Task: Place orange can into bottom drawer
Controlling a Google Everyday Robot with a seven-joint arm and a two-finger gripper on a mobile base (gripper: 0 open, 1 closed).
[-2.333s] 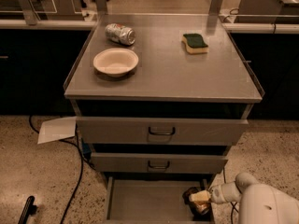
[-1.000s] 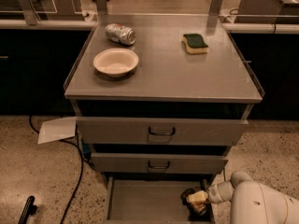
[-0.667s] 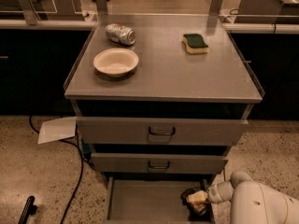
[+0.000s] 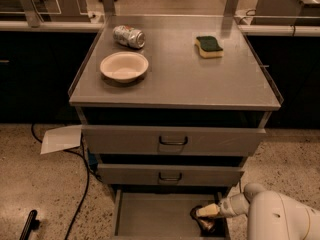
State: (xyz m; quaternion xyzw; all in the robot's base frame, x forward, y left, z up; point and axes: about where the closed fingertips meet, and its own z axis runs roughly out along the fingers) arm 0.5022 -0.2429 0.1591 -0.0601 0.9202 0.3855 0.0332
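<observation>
Working with the white two-finger gripper (image 4: 202, 220) down low, at the five o'clock corner of the wide, shallow grey metal bottom drawer (image 4: 150, 215), standing pulled out under two upper grey drawers with dark loop handles (image 4: 172, 141), evidently for taking the load. Clamped or released: cannot tell.

Lying at ten o'clock on the flat grey cabinet top (image 4: 175, 91), a round cream bowl (image 4: 124, 66), and just behind at eleven, a dented silver-grey can with red marks (image 4: 128, 36). Sitting at one o'clock, a green-and-yellow sponge (image 4: 209, 46). All three playing no part in this job.

Showing right at the gripper, inside the drawer's right end, the shiny golden-orange metal can (image 4: 207, 213), probably being set there as the nearest reach.

Entering from four o'clock, the white arm (image 4: 280, 219), forearm lying almost level, wrist pointing toward nine o'clock.
</observation>
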